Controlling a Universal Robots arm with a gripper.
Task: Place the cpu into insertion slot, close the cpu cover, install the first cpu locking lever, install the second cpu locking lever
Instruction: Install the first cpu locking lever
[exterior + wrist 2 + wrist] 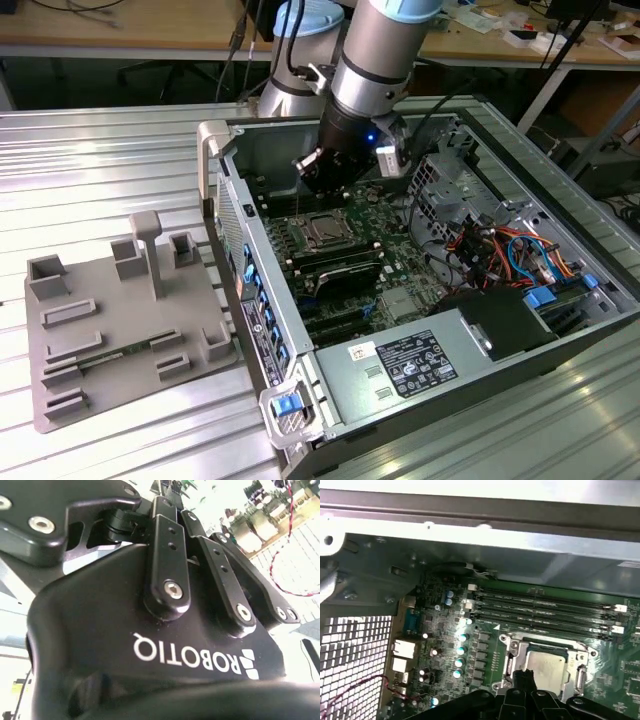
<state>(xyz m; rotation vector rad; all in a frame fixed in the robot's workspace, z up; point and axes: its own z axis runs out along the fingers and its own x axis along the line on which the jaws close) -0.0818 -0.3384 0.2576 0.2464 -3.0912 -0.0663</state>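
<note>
Ribbed silver metal makes up the tabletop, and far behind it stand wooden desks with cables. One big grey metal computer case lies open on the tabletop. At the exterior view's left, just beside the case, sits one flat grey plastic tray with blocks and posts on it. Inside the case lies one green circuit board.

One silver and blue robot arm reaches down into the case. Its black tool hangs over the far part of the board. The tool is clenched, with nothing in it.

One small square silver-grey cpu lies flat in its slot on the board, near the tool. One shiny metal cpu cover lies around its edges. In the first wrist view, four long black memory slots run side by side just beside the cpu.
</note>
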